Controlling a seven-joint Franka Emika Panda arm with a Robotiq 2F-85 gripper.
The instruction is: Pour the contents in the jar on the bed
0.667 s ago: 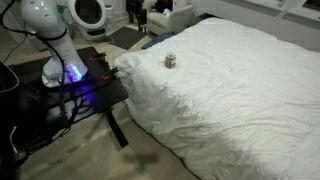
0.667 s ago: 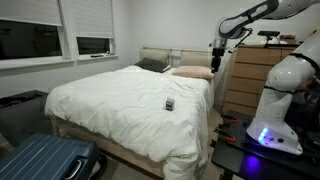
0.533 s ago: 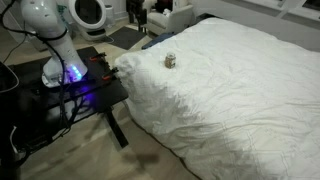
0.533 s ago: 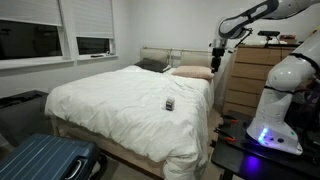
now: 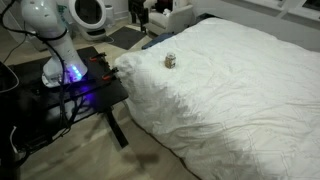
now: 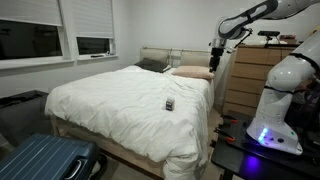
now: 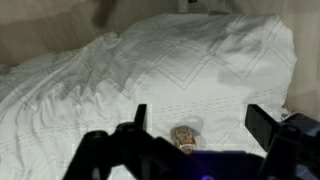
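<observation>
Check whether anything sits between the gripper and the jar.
Nothing visible does. The jar stands alone on the bed. The gripper hangs open above the bed, well apart from it. In the wrist view the jar shows unblocked between the fingers.

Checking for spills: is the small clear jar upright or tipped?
Upright: the small clear jar stands on end on the puffy white bed.

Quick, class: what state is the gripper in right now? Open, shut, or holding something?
Gripper: open, holding nothing. The jar stands on the bed, well clear of the fingers.
</observation>
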